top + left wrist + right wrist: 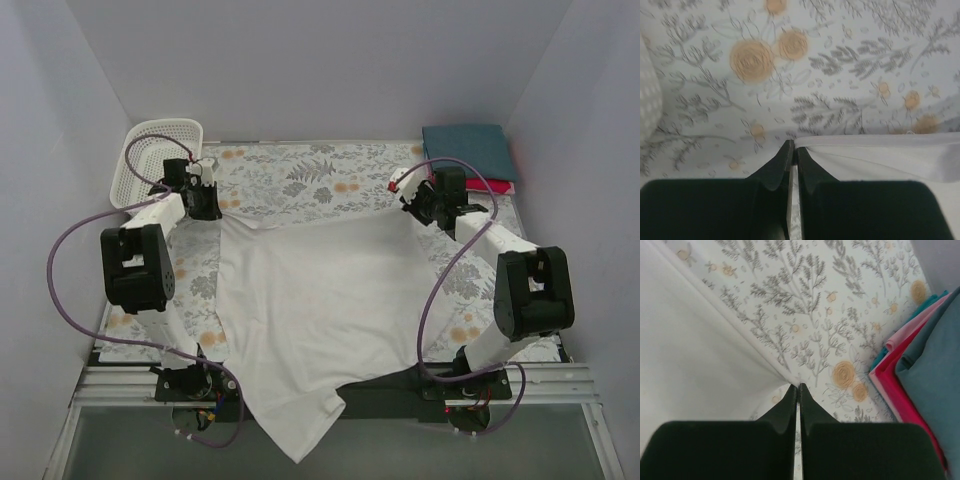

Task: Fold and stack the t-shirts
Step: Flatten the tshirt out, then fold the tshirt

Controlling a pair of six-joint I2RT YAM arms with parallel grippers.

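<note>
The white t-shirt [318,300] lies spread over the middle of the floral cloth, one part hanging over the near table edge. My left gripper [207,205] is shut on its far left corner; the hem [880,142] runs right from the closed tips. My right gripper [420,212] is shut on its far right corner, the white cloth [700,350] stretching left from the tips. A folded dark teal shirt [467,150] lies on a folded red one [500,186] at the far right corner, also in the right wrist view [935,360].
A white mesh basket [155,160] stands at the far left corner, just behind the left gripper. The floral table cloth [310,175] covers the table. White walls close in on three sides.
</note>
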